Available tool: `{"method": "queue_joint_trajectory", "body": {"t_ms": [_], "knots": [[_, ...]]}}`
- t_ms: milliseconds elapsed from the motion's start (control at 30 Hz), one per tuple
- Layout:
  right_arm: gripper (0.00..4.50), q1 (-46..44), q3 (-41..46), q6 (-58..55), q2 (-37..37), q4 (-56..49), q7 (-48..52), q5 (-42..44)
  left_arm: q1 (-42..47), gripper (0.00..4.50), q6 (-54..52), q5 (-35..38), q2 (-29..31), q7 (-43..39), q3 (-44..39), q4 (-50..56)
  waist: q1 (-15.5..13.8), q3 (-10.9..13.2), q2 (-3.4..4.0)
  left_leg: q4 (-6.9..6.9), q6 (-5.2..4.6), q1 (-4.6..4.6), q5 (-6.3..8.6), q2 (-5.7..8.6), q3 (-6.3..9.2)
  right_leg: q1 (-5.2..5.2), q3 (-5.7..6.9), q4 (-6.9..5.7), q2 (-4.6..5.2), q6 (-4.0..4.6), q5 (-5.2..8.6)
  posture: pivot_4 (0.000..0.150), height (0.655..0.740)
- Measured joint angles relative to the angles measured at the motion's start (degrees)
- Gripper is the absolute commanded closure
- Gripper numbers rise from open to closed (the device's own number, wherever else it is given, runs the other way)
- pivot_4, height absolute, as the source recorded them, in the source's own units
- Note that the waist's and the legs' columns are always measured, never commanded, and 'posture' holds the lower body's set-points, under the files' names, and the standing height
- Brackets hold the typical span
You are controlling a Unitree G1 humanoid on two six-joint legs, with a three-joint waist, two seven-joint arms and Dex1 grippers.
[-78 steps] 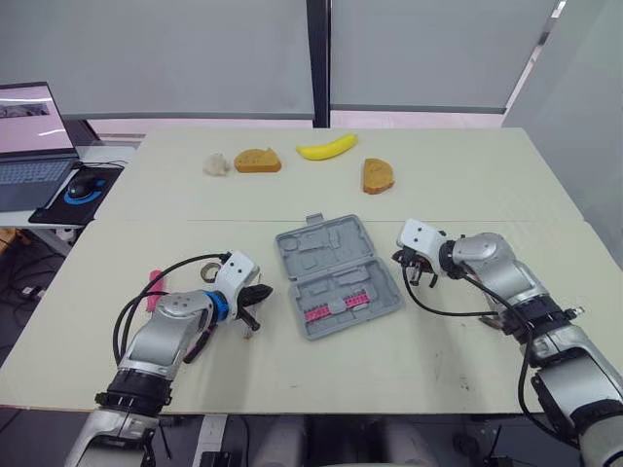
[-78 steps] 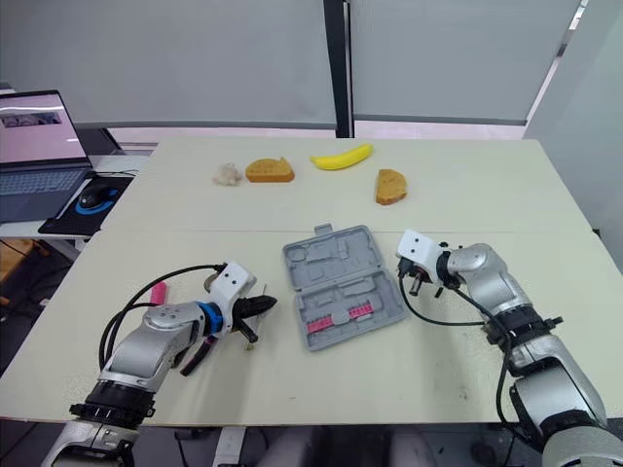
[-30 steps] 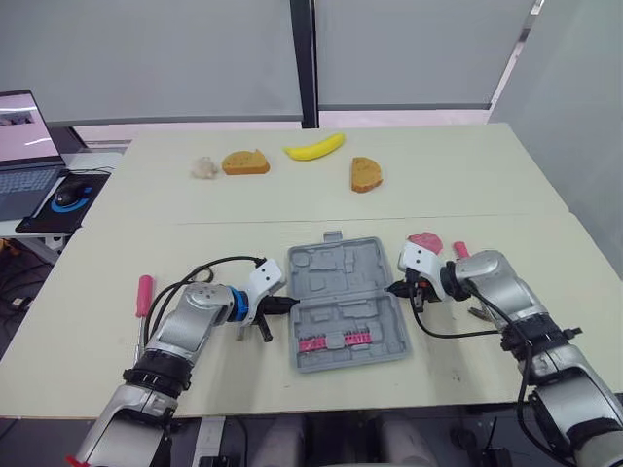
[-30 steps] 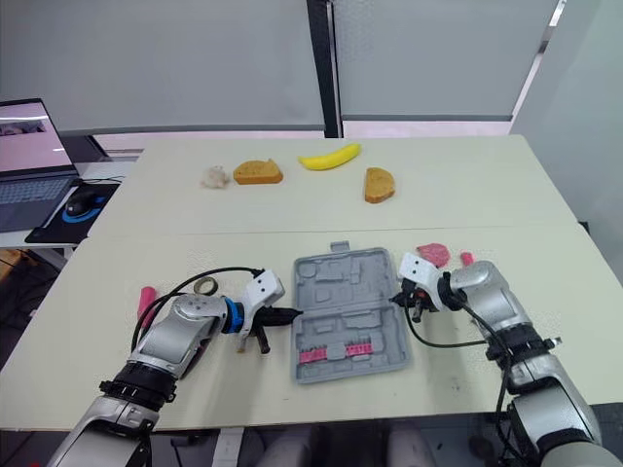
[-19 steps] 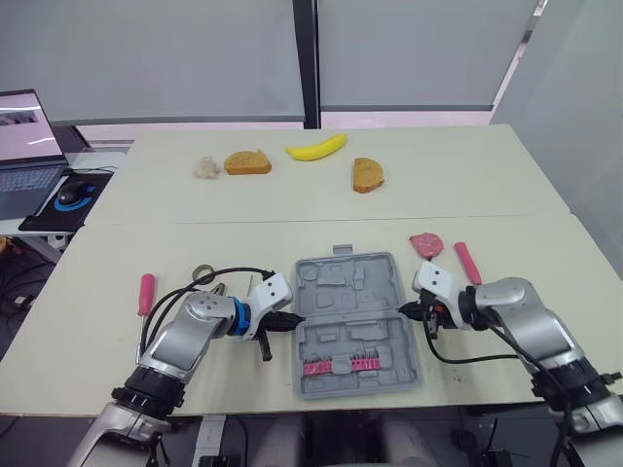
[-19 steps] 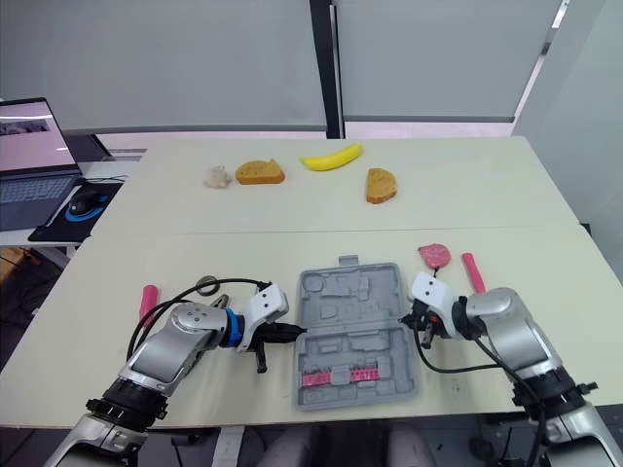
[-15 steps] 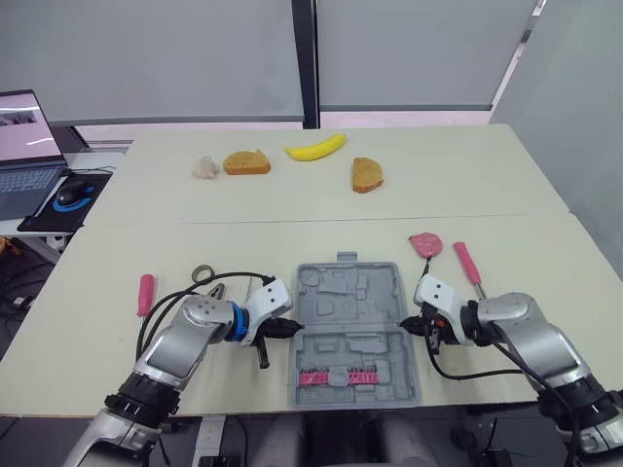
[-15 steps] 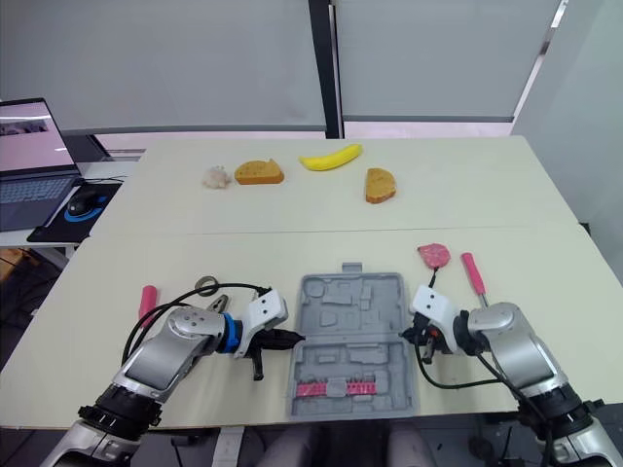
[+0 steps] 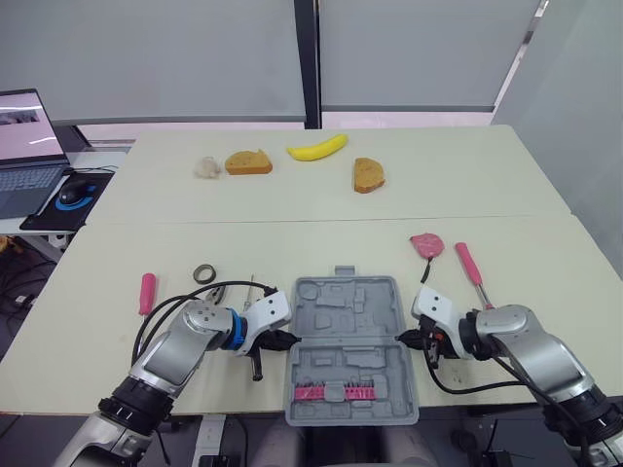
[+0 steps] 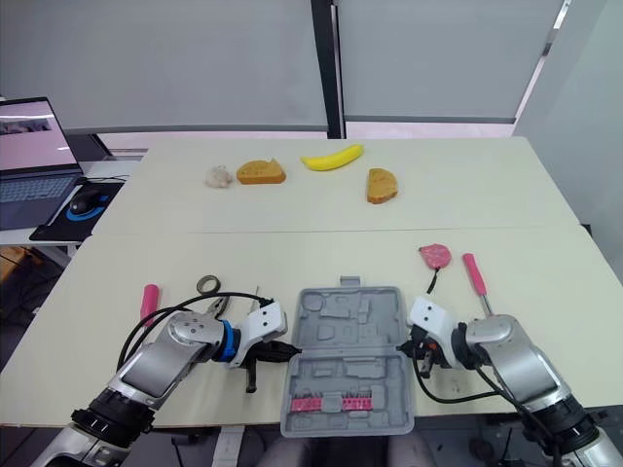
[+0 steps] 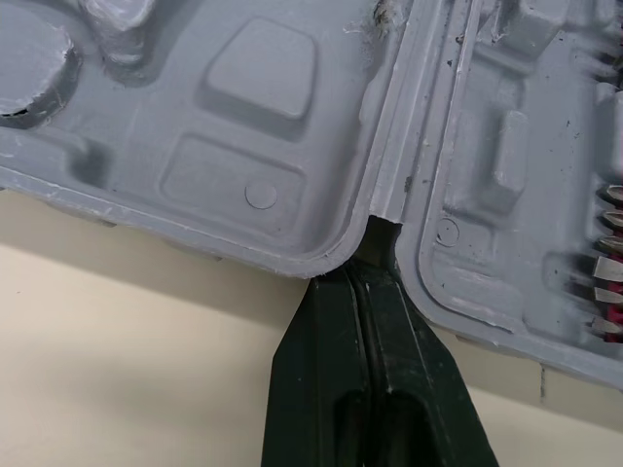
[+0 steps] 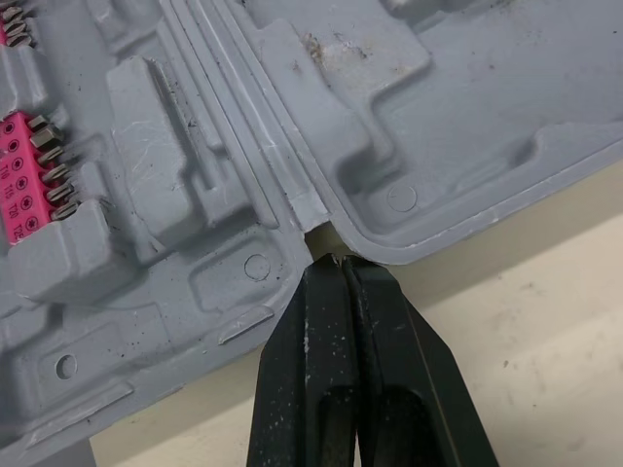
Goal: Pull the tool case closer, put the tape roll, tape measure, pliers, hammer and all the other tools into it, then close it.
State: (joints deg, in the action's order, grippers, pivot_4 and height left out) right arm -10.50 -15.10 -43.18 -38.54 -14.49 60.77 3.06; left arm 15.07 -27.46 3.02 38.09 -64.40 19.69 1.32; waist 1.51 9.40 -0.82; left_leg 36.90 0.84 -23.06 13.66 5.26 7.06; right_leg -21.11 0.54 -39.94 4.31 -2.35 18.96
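Note:
The grey tool case (image 9: 352,336) lies open and flat at the table's front edge, with a pink bit strip (image 9: 336,391) in its near half. My left gripper (image 9: 283,340) is shut, its tips in the hinge notch (image 11: 378,226) on the case's left side. My right gripper (image 9: 410,339) is shut too, tips at the right hinge notch (image 12: 313,233). The tape roll (image 9: 204,272), pliers (image 10: 216,305) and a pink-handled screwdriver (image 9: 146,292) lie left of the case. A pink tape measure (image 9: 425,243) and a pink-handled hammer (image 9: 467,265) lie to its right.
A banana (image 9: 316,148), two bread slices (image 9: 249,161) (image 9: 367,173) and a white lump (image 9: 206,167) sit at the table's far side. A laptop (image 9: 24,136) and mouse (image 9: 73,193) are on a side desk at left.
The case has slid toward the table's front edge and turned square to it, with both shut grippers moving along at its hinge ends. The camera has shifted as well.

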Motion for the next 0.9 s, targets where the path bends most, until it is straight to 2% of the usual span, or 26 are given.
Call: {"method": "queue_joint_trajectory", "body": {"t_ms": [900], "knots": [[4.49, 1.53, -3.28, 0.68, -3.52, -2.02, -0.01, 2.80, -2.45, 4.50, -1.99, 0.98, 2.04, -1.51, 0.15, 3.16, 0.00, 0.00, -0.01, 0.00, -0.01, 0.00, 0.00, -0.01, 0.00, 0.01, 0.01, 0.00, 0.00, -0.01, 0.00, 0.150, 0.7361]]}}
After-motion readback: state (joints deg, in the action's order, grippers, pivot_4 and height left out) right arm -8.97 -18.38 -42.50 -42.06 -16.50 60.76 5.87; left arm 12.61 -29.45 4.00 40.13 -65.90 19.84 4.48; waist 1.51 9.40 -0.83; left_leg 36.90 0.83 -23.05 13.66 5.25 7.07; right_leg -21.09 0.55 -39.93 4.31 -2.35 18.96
